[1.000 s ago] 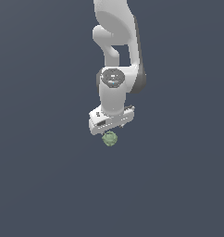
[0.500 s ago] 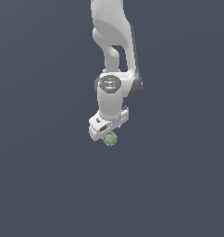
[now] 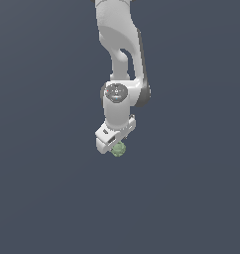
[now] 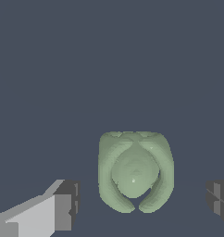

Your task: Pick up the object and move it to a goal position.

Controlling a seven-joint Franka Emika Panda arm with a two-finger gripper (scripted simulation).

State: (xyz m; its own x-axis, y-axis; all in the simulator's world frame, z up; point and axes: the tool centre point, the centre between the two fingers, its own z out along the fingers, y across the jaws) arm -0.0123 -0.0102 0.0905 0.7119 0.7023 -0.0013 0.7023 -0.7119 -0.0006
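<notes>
Plain dark grey-blue surface (featureless), pale green object on it

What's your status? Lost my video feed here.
Gripper open, jaws either side of the green object, gaps both sides. Object not yet gripped. Nothing else in view.

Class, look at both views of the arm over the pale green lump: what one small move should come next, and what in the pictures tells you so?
Probably lower the open gripper further. In the wrist view the green lump sits between the two fingers, with a gap on each side, so the gripper is open and not yet holding it. In the exterior view the lump shows just under the gripper, so the gripper must come down before a grasp.
</notes>
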